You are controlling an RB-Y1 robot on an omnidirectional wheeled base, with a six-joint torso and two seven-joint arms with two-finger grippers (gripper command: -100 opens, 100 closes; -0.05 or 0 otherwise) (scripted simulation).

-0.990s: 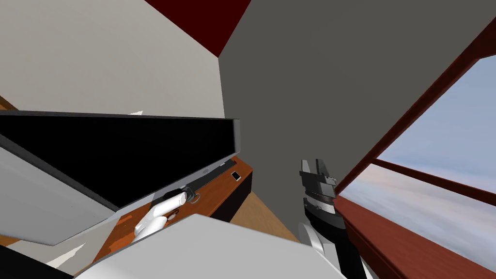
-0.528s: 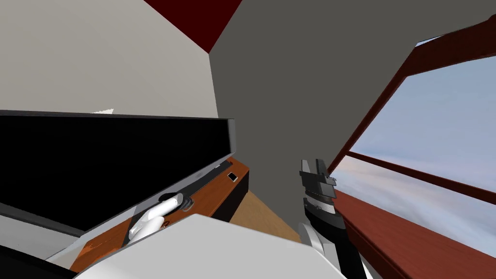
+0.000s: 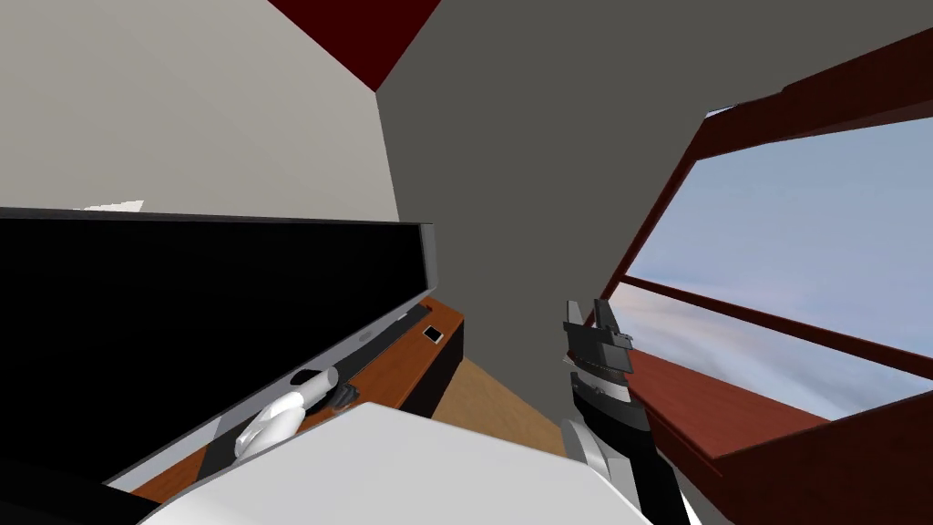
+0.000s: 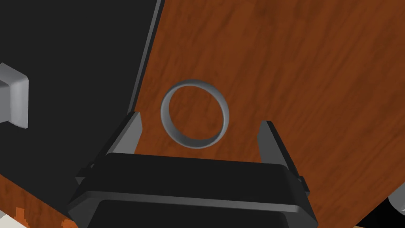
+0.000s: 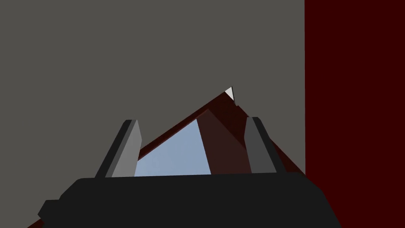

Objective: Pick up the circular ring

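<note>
Grey circular ring [image 4: 224, 118] lies on the reddish-brown wooden cabinet top [image 4: 300, 79], right in front of the left gripper [image 4: 200, 118]; the two light grey fingers [image 4: 130, 134] stand wide apart, one on either side of the ring, and neither touches it; nothing is gripped. Just beside the ring runs the thin grey edge of a flat black slab [image 4: 79, 59], and the finger on that side hangs over the edge; a small light grey block [image 4: 14, 97] sits farther off on the slab.

From the head camera, the left gripper [image 3: 344, 394] sits low over the wooden cabinet top [image 3: 401, 365] on the left of the scene, at the foot of a large black flat screen [image 3: 182, 301] with a grey rim; a small dark rectangle with a pale border [image 3: 432, 334] lies at the far end of the cabinet, well apart from the gripper.

Over on the right, the right gripper [image 3: 597, 314] is held up near the dark red window frame [image 3: 674, 210], clear of the cabinet; its fingers [image 5: 128, 146] are spread apart too, with nothing between them.
</note>
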